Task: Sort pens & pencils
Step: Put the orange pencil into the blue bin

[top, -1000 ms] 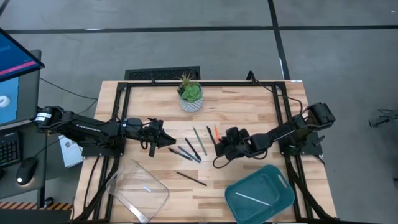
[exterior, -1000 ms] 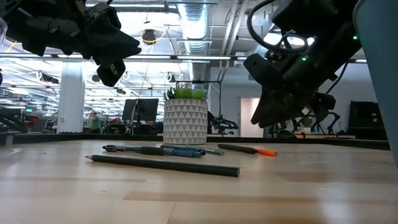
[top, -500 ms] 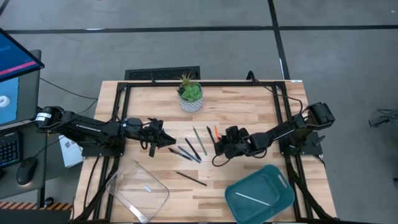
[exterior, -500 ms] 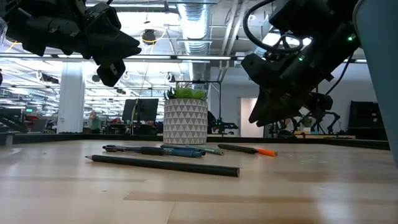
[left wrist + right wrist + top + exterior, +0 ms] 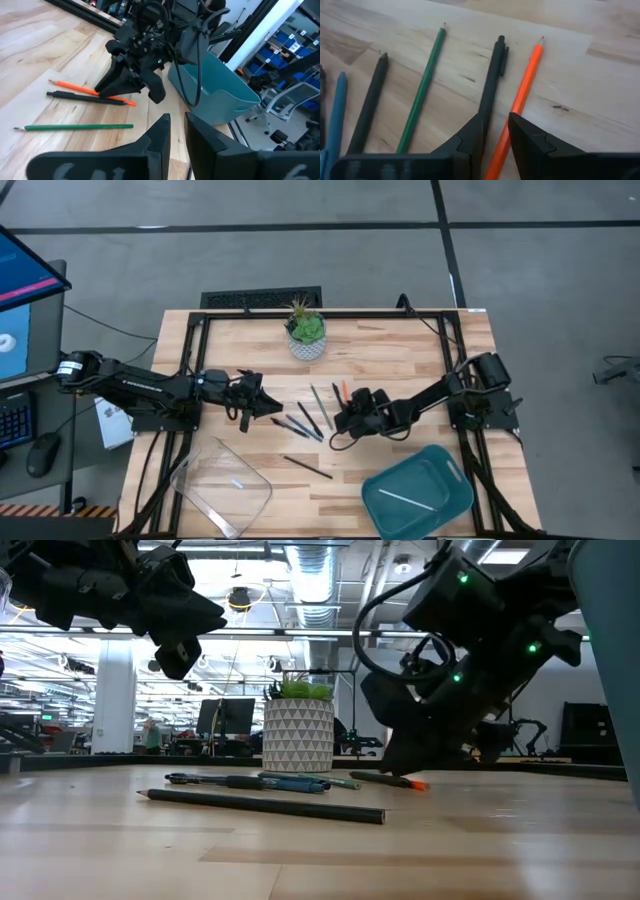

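Note:
Several pens and pencils lie flat on the table's middle: an orange pencil (image 5: 522,90), a black pen (image 5: 492,80), a green pencil (image 5: 422,90), another black one (image 5: 370,100) and a blue one (image 5: 336,115). A black pencil (image 5: 307,467) lies nearer the front. My right gripper (image 5: 496,131) is low over the table, open by a narrow gap, with its fingers on either side of the orange pencil's near end; I cannot tell if they touch it. My left gripper (image 5: 250,393) hovers left of the sticks, its fingers (image 5: 176,125) a narrow gap apart and empty.
A clear container (image 5: 222,485) is at the front left, and a teal bin (image 5: 417,492) at the front right holds one white stick. A potted plant (image 5: 306,332) stands at the far middle. Black cables run along the table's frame.
My right gripper has gone down and toward the table's left, from above the table to just over the orange pencil and the black pen. The orange pencil has shifted a little to the left; the other sticks lie where they lay.

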Robot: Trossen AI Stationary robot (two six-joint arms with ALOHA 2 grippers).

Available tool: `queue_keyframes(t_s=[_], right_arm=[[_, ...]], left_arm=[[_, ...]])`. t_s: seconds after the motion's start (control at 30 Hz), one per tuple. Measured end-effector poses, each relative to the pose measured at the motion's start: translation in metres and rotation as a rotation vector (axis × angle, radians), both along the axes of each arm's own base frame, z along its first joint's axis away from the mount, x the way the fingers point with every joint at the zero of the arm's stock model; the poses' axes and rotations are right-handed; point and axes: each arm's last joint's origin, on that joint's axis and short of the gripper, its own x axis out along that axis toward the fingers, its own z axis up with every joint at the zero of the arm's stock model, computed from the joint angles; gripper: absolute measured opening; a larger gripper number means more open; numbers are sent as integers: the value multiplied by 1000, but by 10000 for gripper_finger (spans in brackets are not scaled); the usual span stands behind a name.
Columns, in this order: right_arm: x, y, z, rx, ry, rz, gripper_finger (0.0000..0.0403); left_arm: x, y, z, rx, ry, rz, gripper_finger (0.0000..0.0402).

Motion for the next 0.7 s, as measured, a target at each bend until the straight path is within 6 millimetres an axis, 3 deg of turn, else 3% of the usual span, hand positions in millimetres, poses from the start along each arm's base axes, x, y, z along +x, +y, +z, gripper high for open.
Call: queue_keyframes(t_s=[0.33,0.7], right_arm=[[-12,-9,5,12,119,-46,118],[-14,-6,5,17,116,-50,118]], left_arm=[[0,0,-1,-1,8,0,46],[0,0,-1,-2,10,0,46]])
